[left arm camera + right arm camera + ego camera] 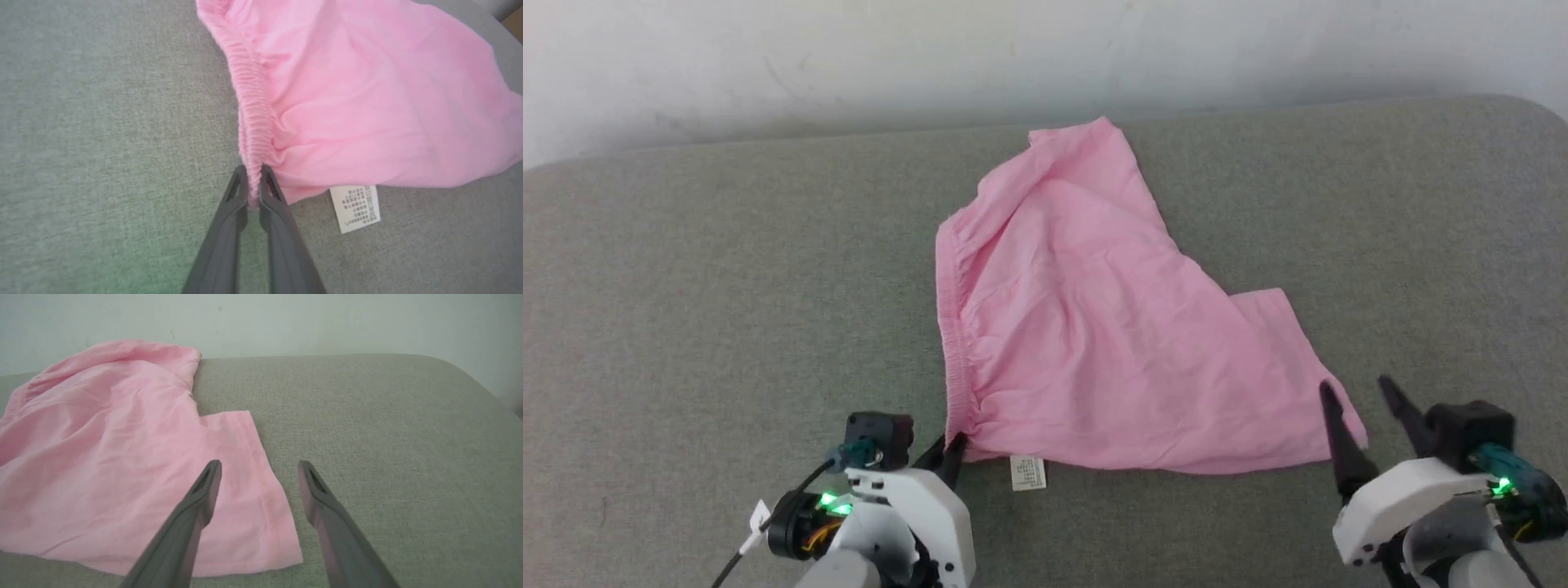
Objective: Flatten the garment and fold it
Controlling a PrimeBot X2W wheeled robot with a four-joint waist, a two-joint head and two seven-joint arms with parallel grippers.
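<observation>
A grey woven surface point(686, 327) under a pale wall point(849, 57) holds thin light pink fabric shorts point(1086, 327) centrally, the far fold's layers unclear. Your left gripper point(253, 173) pinches the waistband corner; your right gripper point(259, 467) gapes astride the hem; the small white label point(355, 208) has unreadable print.

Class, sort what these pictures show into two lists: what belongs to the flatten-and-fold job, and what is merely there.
Belongs to the job: pink garment with its white label; left end effector, shut on the waistband; right end effector, open at the leg hem.
Merely there: grey fabric surface; pale wall.
</observation>
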